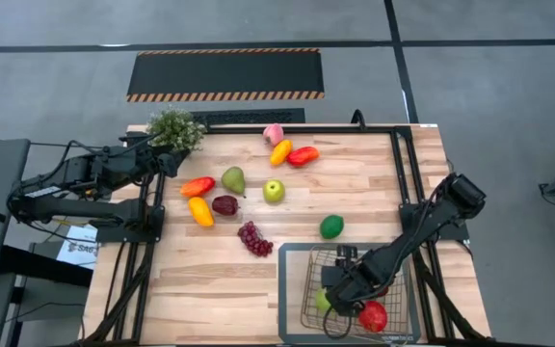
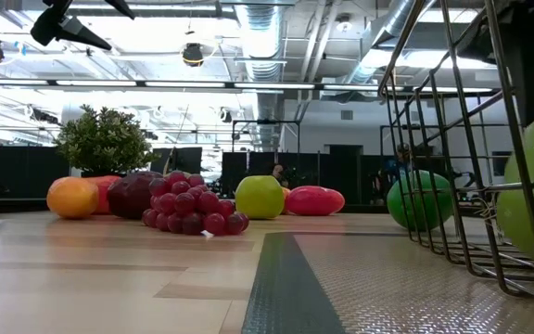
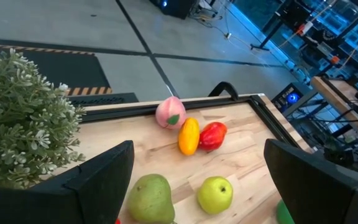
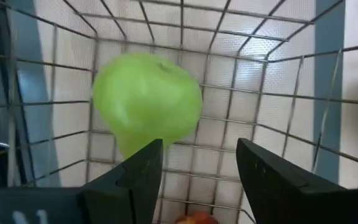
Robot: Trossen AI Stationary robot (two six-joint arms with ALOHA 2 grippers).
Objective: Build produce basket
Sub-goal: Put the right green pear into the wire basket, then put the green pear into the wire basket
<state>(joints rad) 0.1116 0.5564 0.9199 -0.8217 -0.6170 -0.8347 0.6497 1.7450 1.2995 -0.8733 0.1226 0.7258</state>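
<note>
The dark wire basket (image 1: 306,253) stands at the table's near right on a grey mat. A green pear (image 1: 323,301) and a red fruit (image 1: 372,315) lie inside it. My right gripper (image 1: 336,287) is open inside the basket, just above the green pear (image 4: 146,102), its fingers apart from it. My left gripper (image 1: 170,160) is open and empty at the far left, beside the potted plant (image 1: 174,129). Several fruits lie on the table: peach (image 1: 274,133), peppers (image 1: 293,153), pear (image 1: 233,179), green apple (image 1: 274,191), grapes (image 1: 255,239), lime (image 1: 331,226).
An orange-red pepper (image 1: 198,186), a yellow pepper (image 1: 200,211) and a dark red fruit (image 1: 224,204) lie at the left centre. A black frame (image 1: 400,164) runs along the table's edges. Bare wood lies between the grapes and the table's near left corner.
</note>
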